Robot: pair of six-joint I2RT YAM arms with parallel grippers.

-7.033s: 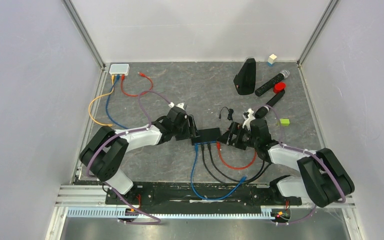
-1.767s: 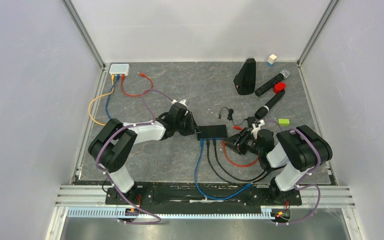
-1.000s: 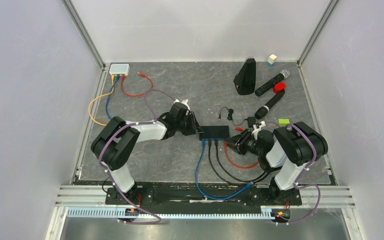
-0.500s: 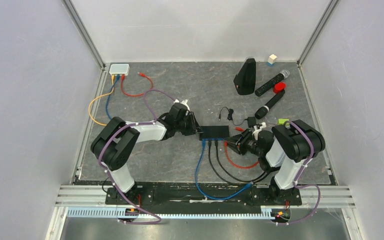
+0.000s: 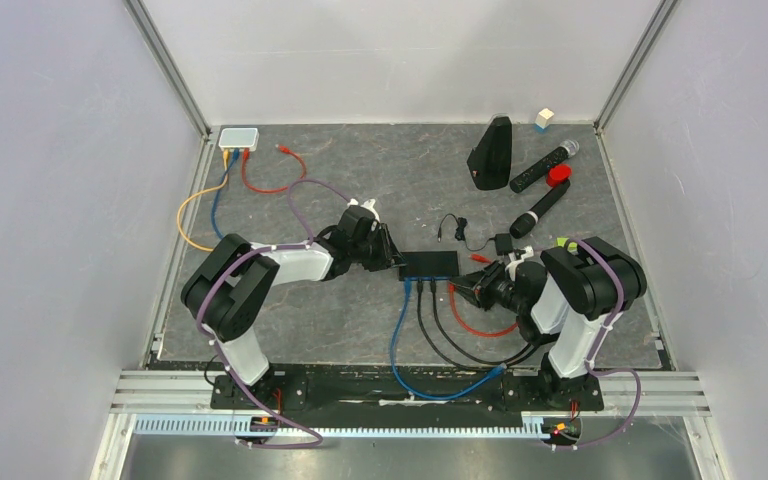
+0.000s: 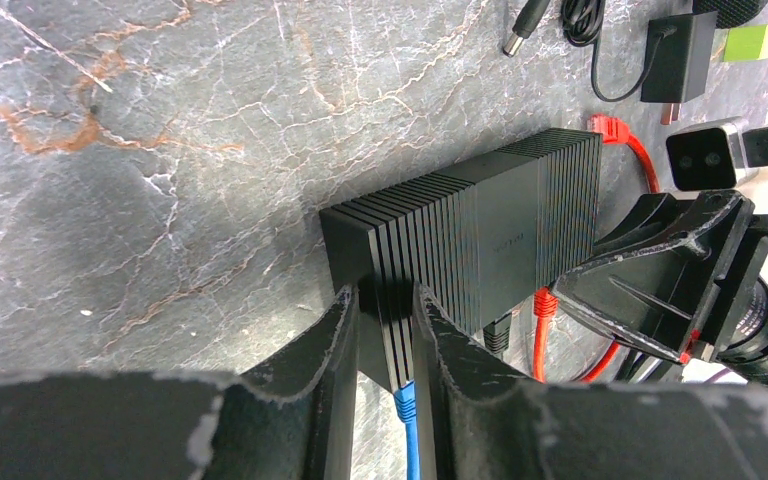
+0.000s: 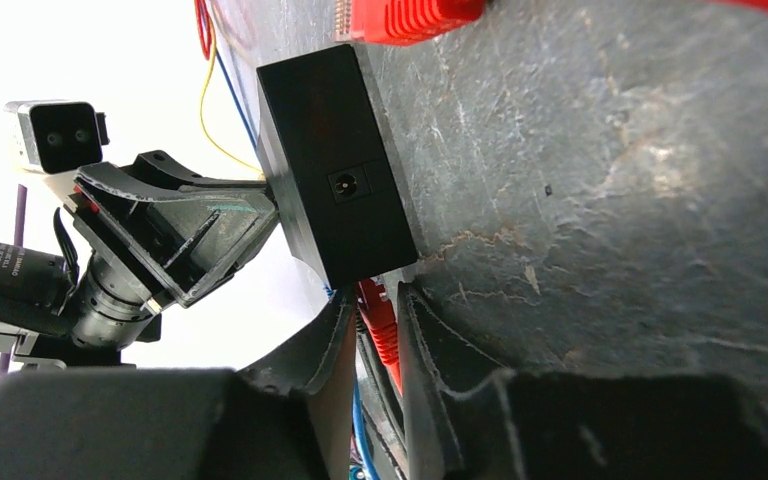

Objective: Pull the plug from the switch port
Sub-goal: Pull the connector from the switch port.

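Red plug (image 7: 380, 325) sits in a port on the near side of the black switch (image 7: 335, 170), last in the row, next to a black plug (image 6: 498, 338) and with a blue cable (image 6: 407, 445) at the other end. The switch lies flat on the worktop (image 5: 360, 180) between my two arms. My right jaws have the red plug between them, one on each side, and the plug fills the gap, so I think I am pinching it. My left jaws are pressed onto the left end of the switch and hold it down. I think the plug is small, hard and very light, with smooth plastic sides that could slip out of a weak pinch. It may have a little clip that makes it stick in the port, but I cannot see one from here. The red cable (image 5: 480, 325) behind it is soft and bendy, so I should not pull on that, or it may just stretch or bend at the neck. The best place to hold is the hard body of the plug, close to the switch. The switch looks light too and would slide along with the plug, so my left jaws must hold tight. Then I should pull straight back, not sideways.
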